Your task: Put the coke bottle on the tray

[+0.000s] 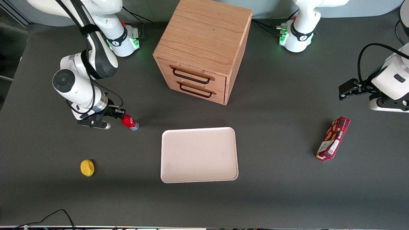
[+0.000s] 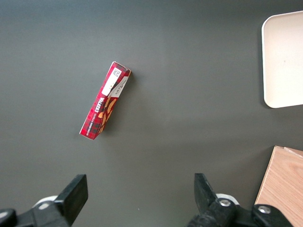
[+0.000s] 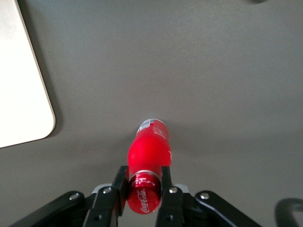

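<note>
The coke bottle (image 1: 129,122) is a small red bottle with a clear base. It is tilted, with its cap end between my fingers and its base pointing toward the tray. My gripper (image 1: 119,115) is shut on the bottle's cap end, toward the working arm's end of the table. In the right wrist view the red cap (image 3: 143,196) sits clamped between both fingers (image 3: 120,184), and the gripper (image 3: 144,182) holds the bottle (image 3: 149,149) over the dark table. The pale cream-pink tray (image 1: 199,155) lies flat beside the bottle, nearer the table's middle, and its rounded corner (image 3: 28,118) shows in the right wrist view.
A wooden two-drawer cabinet (image 1: 201,51) stands farther from the front camera than the tray. A yellow lemon-like fruit (image 1: 87,167) lies nearer the camera than my gripper. A dark red snack box (image 1: 333,138) lies toward the parked arm's end and shows in the left wrist view (image 2: 105,105).
</note>
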Robot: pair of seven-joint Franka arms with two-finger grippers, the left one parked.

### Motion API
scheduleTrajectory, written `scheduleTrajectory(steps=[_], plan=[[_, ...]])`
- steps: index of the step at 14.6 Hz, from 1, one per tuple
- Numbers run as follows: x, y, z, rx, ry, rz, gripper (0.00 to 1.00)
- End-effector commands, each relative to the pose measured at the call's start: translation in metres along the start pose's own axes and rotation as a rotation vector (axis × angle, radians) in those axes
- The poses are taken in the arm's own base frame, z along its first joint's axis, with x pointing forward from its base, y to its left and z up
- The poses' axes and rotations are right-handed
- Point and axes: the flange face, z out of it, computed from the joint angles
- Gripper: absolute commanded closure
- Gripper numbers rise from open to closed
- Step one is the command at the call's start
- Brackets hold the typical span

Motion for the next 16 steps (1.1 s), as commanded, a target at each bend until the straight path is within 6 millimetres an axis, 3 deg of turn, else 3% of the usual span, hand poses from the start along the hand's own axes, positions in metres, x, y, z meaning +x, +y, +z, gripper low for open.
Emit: scheduleTrajectory(steps=[1, 6, 7, 9, 10, 12, 13, 16], plan=[[0.012, -0.006, -0.045, -0.03, -0.01, -0.007, 1.0], [0.047, -0.017, -0.18, -0.031, -0.059, 0.02, 1.0], [0.055, -0.028, -0.2, -0.022, -0.072, 0.023, 1.0], [0.078, -0.049, -0.219, -0.014, -0.115, 0.087, 1.0], [0.088, -0.07, -0.223, -0.002, -0.126, 0.119, 1.0], [0.106, -0.102, -0.211, 0.028, -0.139, 0.206, 1.0], [0.111, -0.118, -0.199, 0.034, -0.141, 0.247, 1.0], [0.127, -0.166, -0.137, 0.031, -0.113, 0.39, 1.0]])
